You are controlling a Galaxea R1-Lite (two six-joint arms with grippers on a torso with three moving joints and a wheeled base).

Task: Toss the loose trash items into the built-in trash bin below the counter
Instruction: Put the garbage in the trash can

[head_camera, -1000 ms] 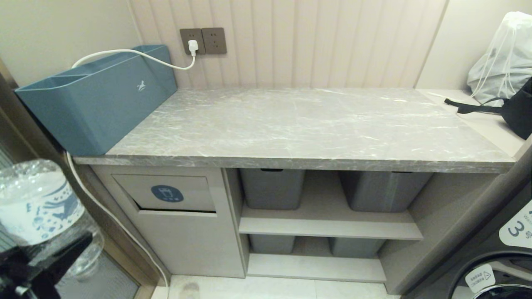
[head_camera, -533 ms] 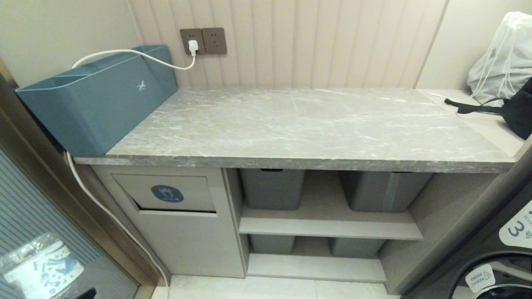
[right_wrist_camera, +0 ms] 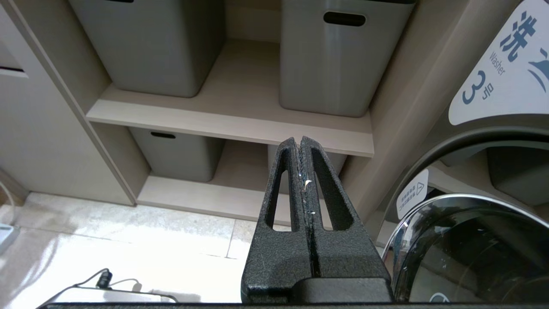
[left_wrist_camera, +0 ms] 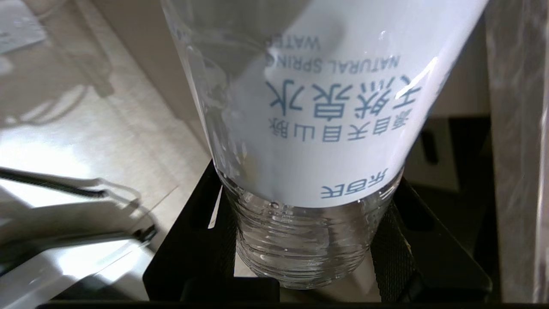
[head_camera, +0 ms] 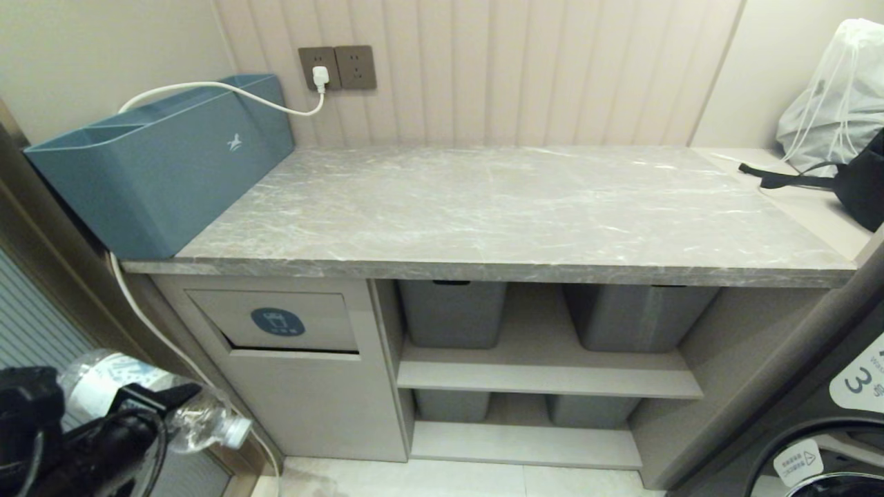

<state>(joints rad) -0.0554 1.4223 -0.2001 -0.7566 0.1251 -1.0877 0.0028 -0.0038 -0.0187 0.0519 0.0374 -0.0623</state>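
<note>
Ribbed beige wall panel, twin sockets, pale floor tiles

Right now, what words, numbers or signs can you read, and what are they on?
"NATURAL SPRING WATER", partly cut off: bottle label, in the left hand.
Blue Chinese characters, same label, upside down: readable, but not copied here.
"Washer" and "3", with Chinese characters: washing machine sticker.
White bin icon, tiny unreadable text beneath: blue sticker on the trash bin flap.
Small white logo, no words: teal box.
Warning triangle, text too small: machine's tag.
</note>
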